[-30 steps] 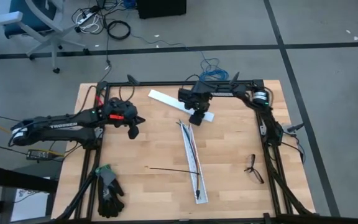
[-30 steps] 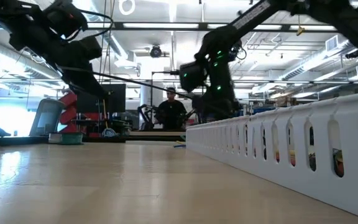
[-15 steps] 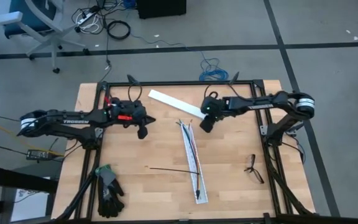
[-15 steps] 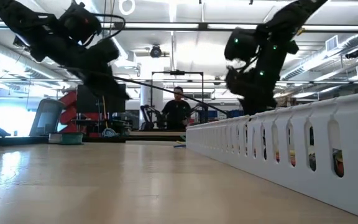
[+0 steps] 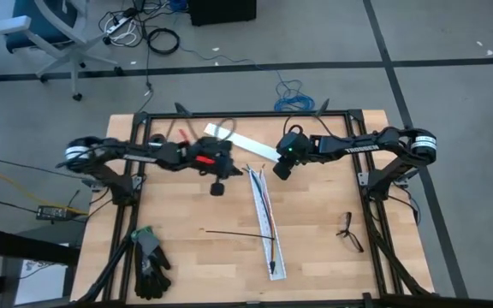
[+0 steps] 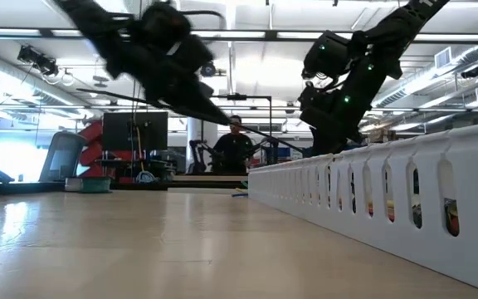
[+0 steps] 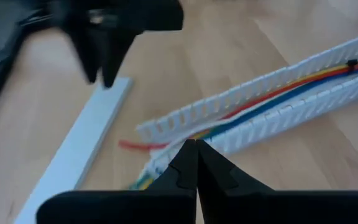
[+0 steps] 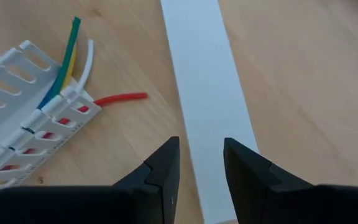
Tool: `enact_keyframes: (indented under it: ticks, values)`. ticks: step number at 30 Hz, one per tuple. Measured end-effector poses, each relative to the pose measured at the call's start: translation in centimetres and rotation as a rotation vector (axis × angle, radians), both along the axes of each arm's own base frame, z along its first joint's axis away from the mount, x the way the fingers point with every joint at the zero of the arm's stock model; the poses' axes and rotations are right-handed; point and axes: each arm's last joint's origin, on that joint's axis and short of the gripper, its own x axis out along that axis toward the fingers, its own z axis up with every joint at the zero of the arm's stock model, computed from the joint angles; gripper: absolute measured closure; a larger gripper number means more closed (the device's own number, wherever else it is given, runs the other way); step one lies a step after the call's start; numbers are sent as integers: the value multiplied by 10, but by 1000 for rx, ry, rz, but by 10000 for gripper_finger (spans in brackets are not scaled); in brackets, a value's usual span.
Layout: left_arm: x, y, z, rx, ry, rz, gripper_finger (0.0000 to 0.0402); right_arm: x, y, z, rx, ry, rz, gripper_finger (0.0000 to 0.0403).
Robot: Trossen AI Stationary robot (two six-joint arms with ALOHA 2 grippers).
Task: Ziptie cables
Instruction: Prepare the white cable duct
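The cables (image 5: 263, 201) are thin coloured wires lying in a long white slotted duct (image 5: 268, 231) at the table's middle. Their red, green, yellow and white ends (image 8: 79, 56) stick out of the duct's far end. The ziptie (image 5: 238, 233), a thin black strip, is looped round the cables in the duct, its tail sticking out to the left above the table. My left gripper (image 5: 217, 188) is shut and empty, above the table just left of the duct's far end (image 7: 166, 127). My right gripper (image 5: 279, 171) is open and empty, above a flat white strip (image 8: 207, 81) right of that end.
The flat white strip (image 5: 242, 145) lies slanting near the far edge. Dark spectacles (image 5: 347, 233) lie at the right and a black glove (image 5: 151, 261) at the near left corner. A blue coiled cable (image 5: 294, 98) lies on the floor beyond the table.
My left gripper has swung toward the table's right edge, up to the duct's far end, rolling as it went; it has stayed shut. My right gripper shifted a little toward the right and near edges and tipped downward, then held still.
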Motion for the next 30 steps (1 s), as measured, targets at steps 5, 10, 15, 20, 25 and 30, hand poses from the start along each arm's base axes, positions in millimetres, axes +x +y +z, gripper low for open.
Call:
enact_keyframes:
  ticks: [5, 10, 15, 20, 25, 30]
  values:
    - [47, 0, 4, 84, 48, -120, 396, 1, 0, 1, -2, -8, 4, 291]
    - [83, -7, -1, 182, 163, -261, 396, 1, 0, 1, -3, -10, 4, 291]
    - [110, -12, -5, 256, 275, -352, 396, 1, 0, 1, -3, -10, 4, 291]
    - [124, -19, -5, 352, 312, -391, 396, 0, 0, 0, -8, 1, 14, 291]
    - [125, -24, -6, 431, 347, -338, 396, 1, 1, 1, -9, -4, 17, 291]
    - [126, -32, -6, 480, 363, -312, 374, 1, 1, 0, -14, 2, 26, 291]
